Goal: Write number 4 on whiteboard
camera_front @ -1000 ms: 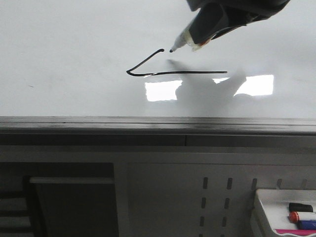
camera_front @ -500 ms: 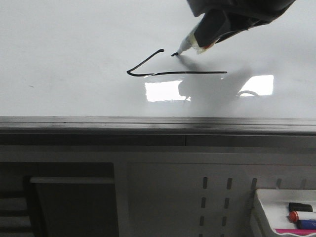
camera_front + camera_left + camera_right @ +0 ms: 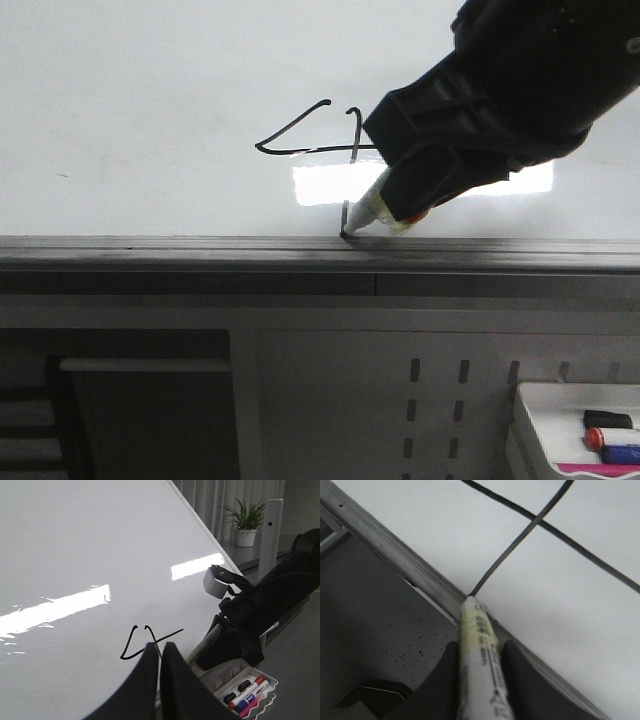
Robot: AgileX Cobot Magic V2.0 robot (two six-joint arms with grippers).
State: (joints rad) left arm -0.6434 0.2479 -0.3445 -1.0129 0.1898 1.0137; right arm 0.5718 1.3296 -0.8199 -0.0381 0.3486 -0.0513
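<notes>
Front view: the right gripper (image 3: 400, 205), clamped on the marker (image 3: 365, 215), is now pressing its tip at the whiteboard (image 3: 150, 90)'s lower frame, where half a second ago it was just touching down beside the angled stroke. A vertical line is running down through the bar, so the number 4 (image 3: 320, 135) is looking essentially finished.

Left wrist view: the left gripper (image 3: 160, 680) is sitting closed and empty, near the board; the figure is showing just above its fingers.

Right wrist view: the marker is ending the crossing stroke at the frame.
</notes>
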